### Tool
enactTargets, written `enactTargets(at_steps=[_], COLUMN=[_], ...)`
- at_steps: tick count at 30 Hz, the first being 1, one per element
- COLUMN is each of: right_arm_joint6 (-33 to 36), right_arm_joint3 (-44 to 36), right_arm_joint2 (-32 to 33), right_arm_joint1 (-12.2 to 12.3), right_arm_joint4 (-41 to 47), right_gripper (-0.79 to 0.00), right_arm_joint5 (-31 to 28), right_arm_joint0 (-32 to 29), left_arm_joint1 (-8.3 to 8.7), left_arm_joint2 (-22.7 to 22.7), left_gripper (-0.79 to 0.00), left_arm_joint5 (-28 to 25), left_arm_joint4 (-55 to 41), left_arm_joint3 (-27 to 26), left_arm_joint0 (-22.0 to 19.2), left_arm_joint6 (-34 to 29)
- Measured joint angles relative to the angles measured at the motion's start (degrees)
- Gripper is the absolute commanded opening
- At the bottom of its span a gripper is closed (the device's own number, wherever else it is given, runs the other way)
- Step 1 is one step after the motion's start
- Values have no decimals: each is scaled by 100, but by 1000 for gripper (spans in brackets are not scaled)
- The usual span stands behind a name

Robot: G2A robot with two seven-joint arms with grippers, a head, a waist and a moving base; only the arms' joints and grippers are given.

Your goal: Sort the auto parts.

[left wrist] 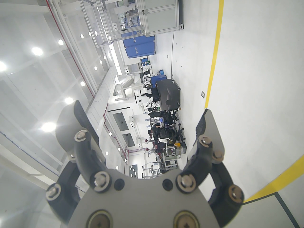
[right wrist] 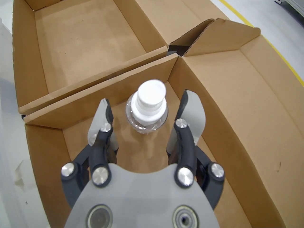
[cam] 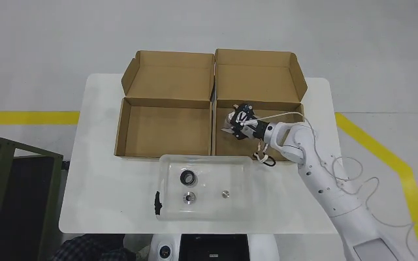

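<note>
- Two boxes sit side by side on the counter, lids folded back: the left box and the right box.
- Reaching down into the right box is the right gripper.
- One white-capped part stands upright on that box's floor, in the corner by the wall next to the left box. A clear body shows below its cap.
- Right jaws are spread, one on each side of the part with a gap on both sides, so they grasp nothing.
- Off to the side, the left gripper points out at the room, jaws spread and holding nothing.
- Just in front of the boxes, a clear tray holds a black ring, a round metal piece and a small metal piece. A black piece lies at its left rim.
- To my eye this is the drop-off step: the white-capped part is set down in the right box and let go.
- Next, I'd say, comes a straight lift out. The part is tall and a brushing finger could topple it, and the box wall must be cleared. Then one arm goes to the tray for another piece, once its box is decided.
</note>
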Motion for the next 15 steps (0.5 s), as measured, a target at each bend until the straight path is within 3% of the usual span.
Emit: enactTargets(at_steps=[7,15], right_arm_joint6=[83,742], right_arm_joint3=[-501,-1476], right_arm_joint2=[281,800], right_arm_joint1=[72,217], right_arm_joint4=[-7,404], right_gripper=[0,0], right_arm_joint5=[-71,-493], right_arm_joint0=[-117,-440], left_arm_joint1=[0,0], left_arm_joint2=[0,0], left_gripper=[0,0], left_arm_joint5=[0,0], left_arm_joint4=[0,0], left_arm_joint3=[0,0], left_arm_joint0=[0,0], left_arm_joint6=[0,0])
